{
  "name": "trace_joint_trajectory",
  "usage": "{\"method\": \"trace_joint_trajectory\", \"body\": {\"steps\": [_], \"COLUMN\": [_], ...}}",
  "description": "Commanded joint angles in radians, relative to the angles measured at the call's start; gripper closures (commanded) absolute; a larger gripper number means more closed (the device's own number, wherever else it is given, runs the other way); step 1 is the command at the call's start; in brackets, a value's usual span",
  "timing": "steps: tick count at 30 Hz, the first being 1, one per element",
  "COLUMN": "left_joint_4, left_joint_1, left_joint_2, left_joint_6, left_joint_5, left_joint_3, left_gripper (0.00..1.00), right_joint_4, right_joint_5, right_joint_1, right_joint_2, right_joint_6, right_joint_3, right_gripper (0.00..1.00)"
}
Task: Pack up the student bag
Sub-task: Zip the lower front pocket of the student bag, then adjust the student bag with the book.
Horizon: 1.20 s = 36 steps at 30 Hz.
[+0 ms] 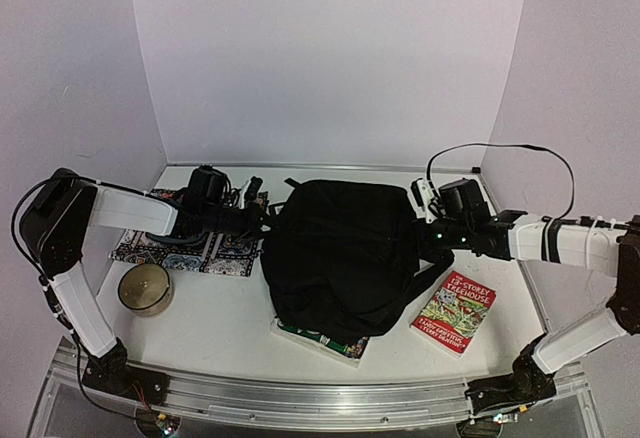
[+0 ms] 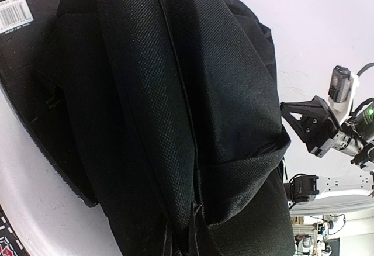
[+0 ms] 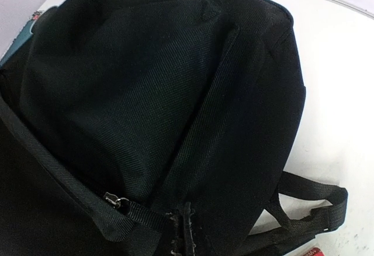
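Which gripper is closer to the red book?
Right. The right gripper is at the bag's right edge, just beyond the red book; the left gripper is across the bag, at its left edge.

Robotics lab test booth, plain white walls (image 1: 330, 58), white table (image 1: 230, 318), aluminium mounting rail (image 1: 320, 398) along near edge.
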Motion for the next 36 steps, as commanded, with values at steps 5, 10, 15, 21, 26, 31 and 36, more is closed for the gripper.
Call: {"method": "trace_joint_trajectory", "body": {"steps": [5, 10, 15, 21, 26, 31, 36], "left_joint_4": [0.023, 0.023, 0.030, 0.050, 0.086, 0.097, 0.098], "left_joint_1": [0.026, -0.036, -0.088, -0.155, -0.178, -0.193, -0.194], "left_joint_2": [-0.036, -0.051, -0.057, -0.010, 0.042, 0.051, 0.049], "left_joint_6": [0.005, -0.016, -0.054, -0.117, -0.169, -0.171, -0.161], "left_joint_5": [0.005, 0.040, 0.019, -0.075, -0.129, -0.166, -0.182], "left_joint_3": [0.011, 0.065, 0.136, 0.215, 0.218, 0.208, 0.193], "left_gripper": [1.00, 1.00, 1.00, 0.95, 0.93, 0.90, 0.89], "right_joint_4": [-0.026, -0.055, -0.095, -0.204, -0.254, -0.301, -0.324], "right_joint_5": [0.020, 0.043, 0.083, 0.016, -0.006, 0.039, 0.037], "right_joint_1": [-0.042, -0.054, -0.081, -0.078, 0.009, 0.165, 0.291], "right_joint_2": [0.046, 0.144, 0.285, 0.338, 0.219, 0.117, 0.068], "right_joint_6": [-0.034, -0.104, -0.169, -0.210, -0.201, -0.174, -0.151], "right_joint_3": [0.136, 0.327, 0.512, 0.656, 0.575, 0.480, 0.401], "right_gripper": [1.00, 1.00, 1.00, 0.66, 0.38, 0.15, 0.02]}}
